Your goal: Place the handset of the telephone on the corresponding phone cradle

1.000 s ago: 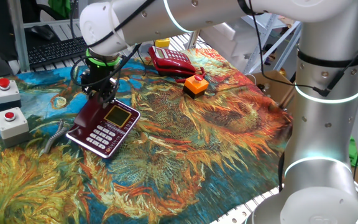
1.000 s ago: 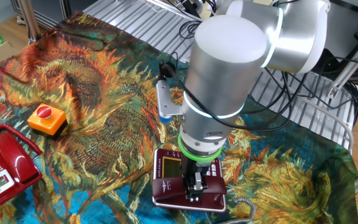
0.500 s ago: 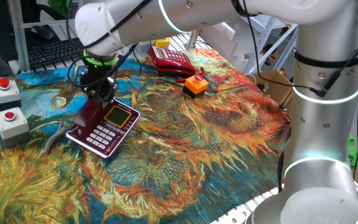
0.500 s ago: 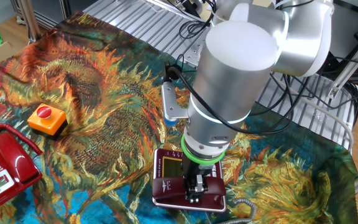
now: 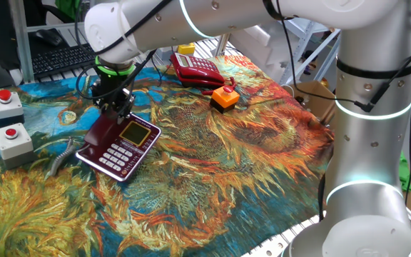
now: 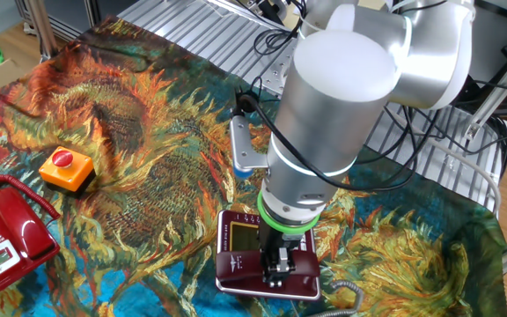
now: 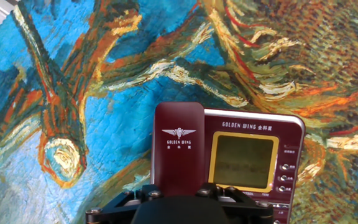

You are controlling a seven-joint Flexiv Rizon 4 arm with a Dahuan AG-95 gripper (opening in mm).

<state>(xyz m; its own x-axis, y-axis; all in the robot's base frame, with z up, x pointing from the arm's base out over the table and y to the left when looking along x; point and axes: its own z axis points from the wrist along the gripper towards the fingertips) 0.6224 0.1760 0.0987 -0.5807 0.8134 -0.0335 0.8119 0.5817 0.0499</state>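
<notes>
A sunflower-painting cloth covers the desk (image 5: 262, 143); a keyboard (image 5: 63, 58) sits behind it and metal slats at its edge. The telephone (image 5: 120, 145) lies flat near one edge, its long axis diagonal across the cloth. The handset (image 7: 178, 146) rests lengthwise in the phone cradle (image 5: 100, 133) beside the yellow screen. The gripper (image 6: 276, 268) stands directly over it; whether its jaws grip is unclear.

Two telephones — one dark maroon telephone (image 5: 117, 146), one bright red telephone (image 5: 197, 70) — two grey button boxes (image 5: 10, 139), one orange button box (image 5: 225, 98).
</notes>
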